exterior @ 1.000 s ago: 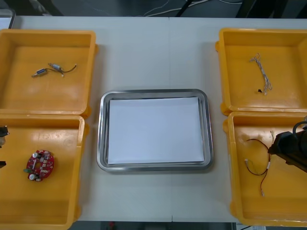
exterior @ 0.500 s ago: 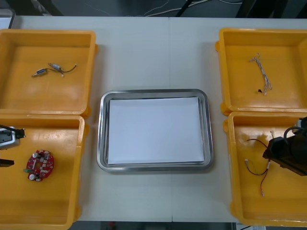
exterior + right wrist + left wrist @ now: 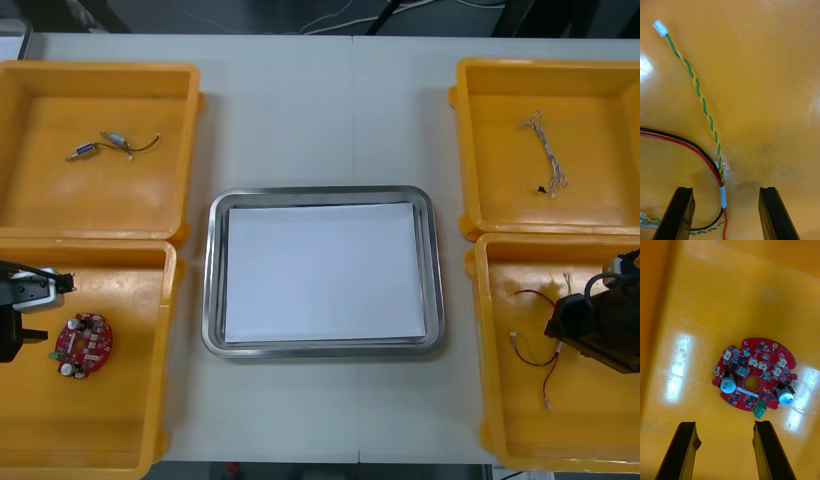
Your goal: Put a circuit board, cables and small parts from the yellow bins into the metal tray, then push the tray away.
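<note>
1. Black fingers (image 3: 687, 450) of the left gripper (image 3: 20, 310) point down into the near-left bin (image 3: 130, 440), at 8 o'clock from the tray (image 3: 214, 280). The arm reaches in over the table's (image 3: 320, 110) left edge.
2. Its jaws stand wide apart and grip nothing. The round red circuit board (image 3: 754, 378) lies flat on the bin floor just ahead of the fingertips, untouched. In the front view it sits at about 4 o'clock from the gripper.
3. The right gripper (image 3: 575, 325) hangs low inside the near-right bin (image 3: 600, 450), at 4 o'clock from the tray. Its arm comes in from the table's right edge.
4. Its jaws are also wide open and clamp nothing. Between them on the bin floor lies a white sleeve (image 3: 723, 195), clear of both pads. A red and black cable (image 3: 685, 144) and a twisted green and yellow cable (image 3: 696, 86) meet at that sleeve. The twisted one runs on ahead of the fingertips to a small white plug (image 3: 660, 28).
5. The far-left bin (image 3: 30, 210), at 10 o'clock from the tray, holds small metal parts (image 3: 85, 152) joined by a thin wire.
6. The far-right bin (image 3: 480, 200), at 2 o'clock, holds a thin pale cable (image 3: 545, 150).
7. The tray sits mid-table between the four bins, shiny at the rim and white inside.
</note>
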